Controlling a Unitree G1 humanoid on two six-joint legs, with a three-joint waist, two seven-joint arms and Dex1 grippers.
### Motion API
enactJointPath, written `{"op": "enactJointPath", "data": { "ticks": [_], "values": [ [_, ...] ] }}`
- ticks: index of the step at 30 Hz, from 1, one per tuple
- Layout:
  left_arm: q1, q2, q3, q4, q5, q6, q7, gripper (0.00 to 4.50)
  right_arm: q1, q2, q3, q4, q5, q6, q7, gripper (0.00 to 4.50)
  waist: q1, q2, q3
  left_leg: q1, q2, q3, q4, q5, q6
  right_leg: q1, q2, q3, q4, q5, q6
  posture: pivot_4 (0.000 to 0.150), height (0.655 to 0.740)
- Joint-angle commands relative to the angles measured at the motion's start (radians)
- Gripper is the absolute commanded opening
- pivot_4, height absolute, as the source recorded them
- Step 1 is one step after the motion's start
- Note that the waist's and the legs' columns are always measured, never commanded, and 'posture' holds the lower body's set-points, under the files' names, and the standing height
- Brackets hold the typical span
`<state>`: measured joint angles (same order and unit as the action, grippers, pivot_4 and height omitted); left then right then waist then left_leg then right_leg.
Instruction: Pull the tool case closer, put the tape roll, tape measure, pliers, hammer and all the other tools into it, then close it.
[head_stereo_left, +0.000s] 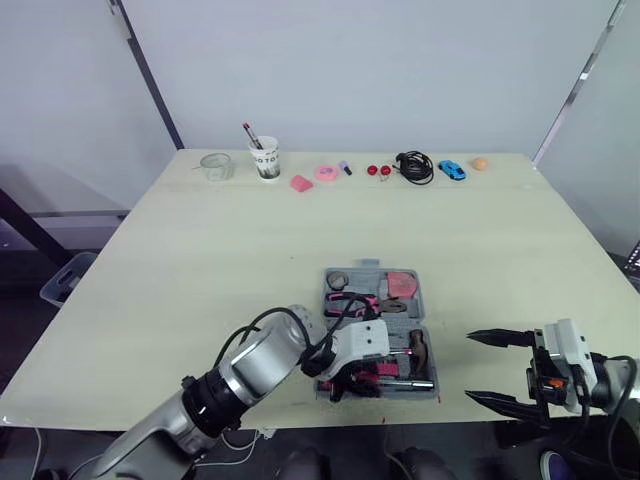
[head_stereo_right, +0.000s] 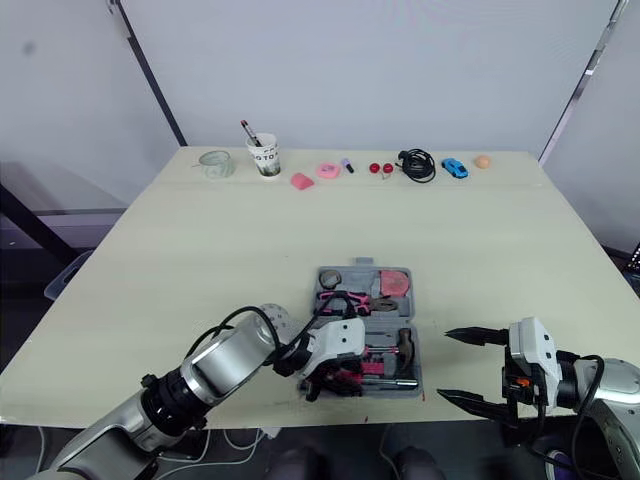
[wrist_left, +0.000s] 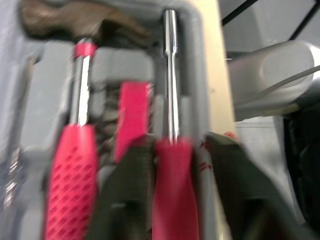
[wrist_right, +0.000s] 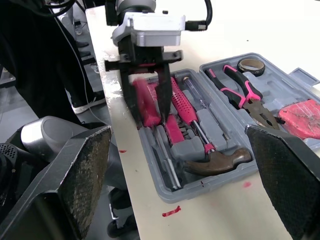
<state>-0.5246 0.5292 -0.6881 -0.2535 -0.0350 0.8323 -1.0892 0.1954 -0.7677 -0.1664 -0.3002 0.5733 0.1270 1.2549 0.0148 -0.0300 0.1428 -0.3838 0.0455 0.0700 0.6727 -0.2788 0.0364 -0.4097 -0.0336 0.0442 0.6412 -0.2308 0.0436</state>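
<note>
The grey tool case (head_stereo_left: 430, 328) lies open near the table's front edge. Its far half holds the tape roll (head_stereo_left: 338, 279), pink-handled pliers (head_stereo_left: 352, 298) and a pink tape measure (head_stereo_left: 402, 286). The hammer (wrist_right: 220, 161) lies in the near half beside a pink-handled screwdriver (wrist_left: 70, 175). My left gripper (head_stereo_left: 345, 385) is over the case's near left corner, partly open around another pink-handled screwdriver (wrist_left: 170, 200) that lies in its slot along the front wall. My right gripper (head_stereo_left: 469, 367) hangs open to the right of the case, holding nothing.
Along the table's far edge stand a glass cup (head_stereo_left: 216, 166), a paper cup with pens (head_stereo_left: 265, 158), pink bits (head_stereo_left: 325, 172), a black cable (head_stereo_left: 414, 166), a blue toy car (head_stereo_left: 451, 169) and an orange ball (head_stereo_left: 480, 163). The case sits close to the front edge.
</note>
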Motion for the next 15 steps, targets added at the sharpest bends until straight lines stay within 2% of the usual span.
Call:
{"op": "enactJointPath", "data": {
  "ticks": [1, 9, 13, 15],
  "values": [
    [-0.002, 0.002, -0.003, -0.033, -0.014, 0.018, 0.002, 3.8, -0.011, -0.013, -0.025, -0.031, 0.014, 0.002, -0.004, 4.5, -0.001, 0.0, 0.0, 0.0, 0.0, 0.0, 0.0, 0.0, 0.0, 0.0, 0.0, 0.0, 0.0, 0.0, 0.0, 0.15, 0.74],
    [-0.001, 0.035, 0.057, -0.061, -0.063, 0.028, -0.004, 3.8, -0.031, -0.017, -0.024, -0.032, 0.015, 0.019, -0.006, 4.5, -0.002, 0.0, 0.0, 0.0, 0.0, -0.001, 0.0, 0.0, 0.0, 0.0, 0.0, 0.0, 0.0, 0.0, 0.0, 0.15, 0.74],
    [0.001, 0.04, 0.112, -0.052, -0.114, -0.008, -0.01, 3.8, -0.031, -0.015, -0.028, -0.033, 0.02, 0.024, -0.004, 4.5, -0.001, 0.0, 0.0, 0.0, 0.0, -0.001, 0.0, 0.0, 0.0, 0.0, 0.0, 0.0, 0.0, 0.0, 0.0, 0.15, 0.74],
    [0.012, 0.038, 0.151, -0.042, -0.141, -0.082, -0.023, 3.8, -0.032, -0.015, -0.029, -0.032, 0.022, 0.025, -0.004, 4.5, -0.001, 0.0, 0.0, 0.0, 0.0, -0.001, 0.0, 0.0, 0.0, 0.0, 0.0, 0.0, 0.0, 0.0, 0.0, 0.15, 0.74]
  ]
}}
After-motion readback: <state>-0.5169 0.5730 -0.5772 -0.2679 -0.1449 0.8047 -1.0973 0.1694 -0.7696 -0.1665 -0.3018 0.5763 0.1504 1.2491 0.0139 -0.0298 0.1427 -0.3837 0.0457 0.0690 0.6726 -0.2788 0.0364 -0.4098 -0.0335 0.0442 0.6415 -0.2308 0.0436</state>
